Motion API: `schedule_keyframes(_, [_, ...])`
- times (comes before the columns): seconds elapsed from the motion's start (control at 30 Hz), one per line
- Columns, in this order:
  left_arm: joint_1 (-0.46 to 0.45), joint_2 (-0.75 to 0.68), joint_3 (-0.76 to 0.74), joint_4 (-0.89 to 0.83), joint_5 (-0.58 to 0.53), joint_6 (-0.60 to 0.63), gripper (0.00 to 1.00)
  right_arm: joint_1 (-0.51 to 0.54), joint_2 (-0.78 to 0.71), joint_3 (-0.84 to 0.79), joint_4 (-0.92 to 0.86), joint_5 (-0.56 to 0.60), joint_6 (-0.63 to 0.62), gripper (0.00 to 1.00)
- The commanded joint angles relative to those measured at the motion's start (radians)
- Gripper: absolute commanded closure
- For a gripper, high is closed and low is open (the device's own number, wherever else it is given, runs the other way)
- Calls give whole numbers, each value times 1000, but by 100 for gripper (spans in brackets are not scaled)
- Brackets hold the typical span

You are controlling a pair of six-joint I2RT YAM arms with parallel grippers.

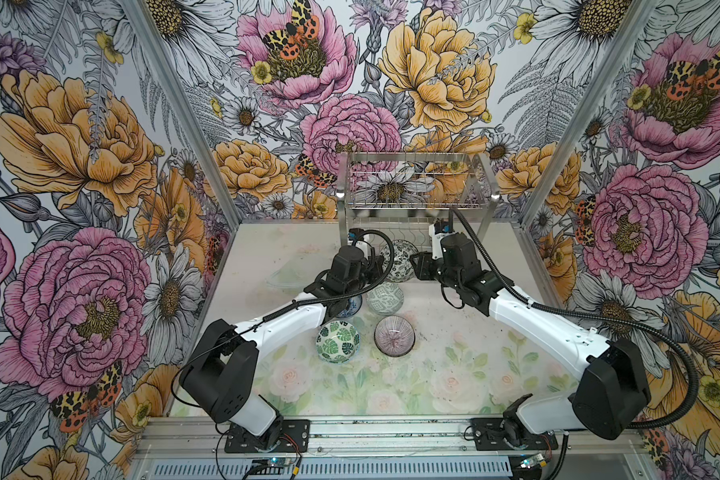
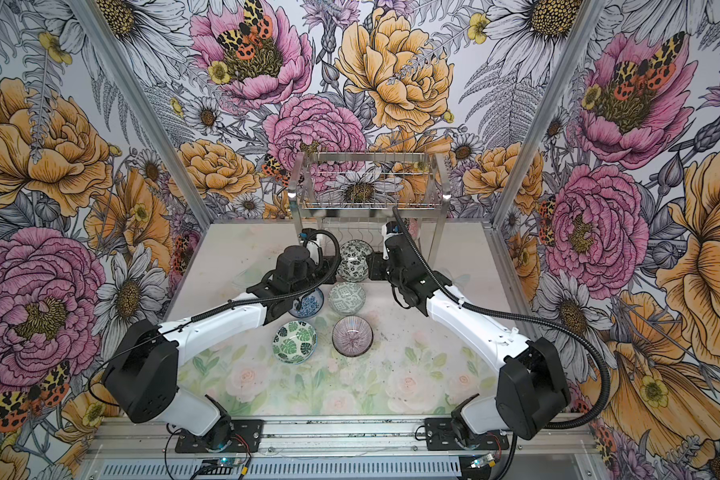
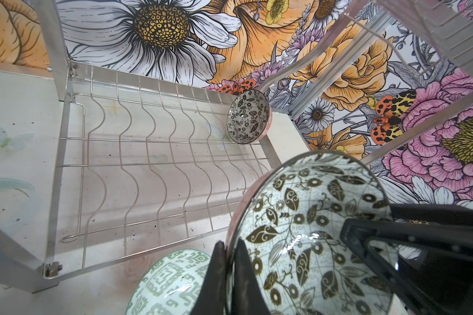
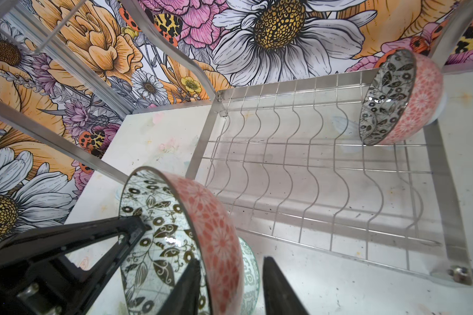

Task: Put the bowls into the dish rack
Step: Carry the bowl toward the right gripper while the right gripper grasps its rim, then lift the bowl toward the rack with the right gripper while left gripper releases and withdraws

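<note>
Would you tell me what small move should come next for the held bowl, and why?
Probably close the right pincer firmly on the bowl's rim. It straddles the rim, but its outer finger stands clear of the wall, so only the left pincer, clamped on the opposite rim, carries the bowl. A handover seems intended.

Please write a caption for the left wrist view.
Left tool grips a black-and-white floral ceramic bowl by its rim near the steel wire dish rack.
</note>
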Motion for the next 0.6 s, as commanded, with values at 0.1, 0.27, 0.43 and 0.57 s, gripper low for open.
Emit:
schedule_keyframes(0.1, [-6, 9, 45, 84, -22, -2, 100, 13, 24, 41, 29, -1, 15, 82])
schedule_keyframes(0.27, [-10, 6, 44, 74, -25, 6, 100, 14, 24, 41, 30, 12, 9, 100])
schedule_keyframes(0.43, [-8, -1, 44, 20, -44, 31, 100, 16, 8, 32, 28, 52, -14, 100])
schedule_keyframes(0.57, [-9, -51, 35, -66, -97, 96, 54, 16, -12, 22, 14, 124, -55, 100])
